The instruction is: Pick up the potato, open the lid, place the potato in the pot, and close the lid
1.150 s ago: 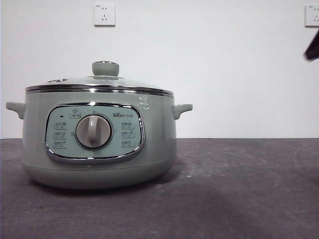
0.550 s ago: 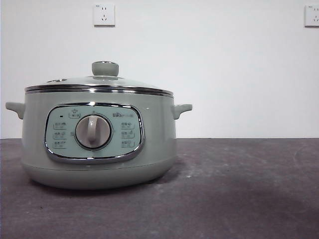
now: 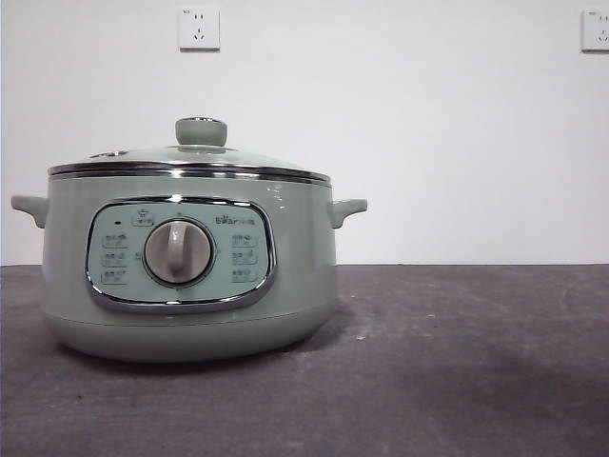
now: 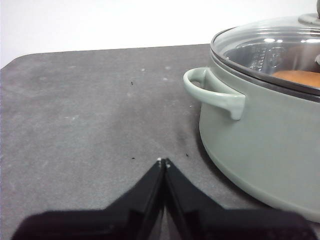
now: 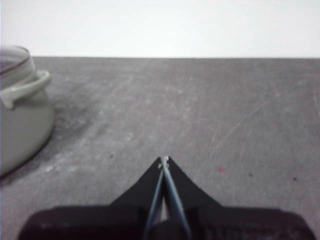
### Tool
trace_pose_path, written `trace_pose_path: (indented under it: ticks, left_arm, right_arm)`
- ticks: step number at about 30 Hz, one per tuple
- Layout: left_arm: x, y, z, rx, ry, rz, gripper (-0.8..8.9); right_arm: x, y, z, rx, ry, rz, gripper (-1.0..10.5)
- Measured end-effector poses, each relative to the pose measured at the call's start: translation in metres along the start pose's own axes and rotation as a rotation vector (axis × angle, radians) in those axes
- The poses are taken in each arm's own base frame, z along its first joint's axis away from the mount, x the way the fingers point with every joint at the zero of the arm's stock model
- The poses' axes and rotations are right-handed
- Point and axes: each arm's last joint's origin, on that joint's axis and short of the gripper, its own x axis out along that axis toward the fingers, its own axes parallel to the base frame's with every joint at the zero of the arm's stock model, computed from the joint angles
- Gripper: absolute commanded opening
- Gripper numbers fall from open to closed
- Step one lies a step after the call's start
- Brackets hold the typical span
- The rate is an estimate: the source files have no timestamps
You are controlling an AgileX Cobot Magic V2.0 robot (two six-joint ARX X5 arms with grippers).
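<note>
Left gripper [image 4: 163,162]: jaws pressed together, tips meeting, holding nothing, low over the table just beside the pot [image 4: 265,150], near its side handle. Right gripper [image 5: 164,160]: jaws closed tip to tip, empty, low, well apart from the pot on its other side. Neither arm shows in the front view.

- Table [image 3: 476,362]: dark grey matte top, scuffed, with pale specks and faint scratches; its far edge meets the wall in a straight line.
- Wall [image 3: 428,143]: plain white, no marks seen.
- 2 sockets on the wall, both white and high up: socket 1 [image 3: 199,28] sits above the left half of the table; socket 2 [image 3: 596,29] is cut off by the right edge of the front view.
- Small reddish spot [image 5: 220,170] on the table top, seen in the right wrist view.
</note>
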Motion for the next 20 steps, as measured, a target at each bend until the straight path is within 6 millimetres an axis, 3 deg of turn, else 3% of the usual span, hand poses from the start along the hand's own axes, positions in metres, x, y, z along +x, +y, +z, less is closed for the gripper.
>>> trace_pose_path:
  ticks: [20]
  left_arm:
    - [0.0000, 0.0000, 0.0000, 0.000, 0.000, 0.000, -0.03]
  right_arm:
    - [0.0000, -0.0001, -0.0023, 0.060, 0.022, -0.005, 0.0]
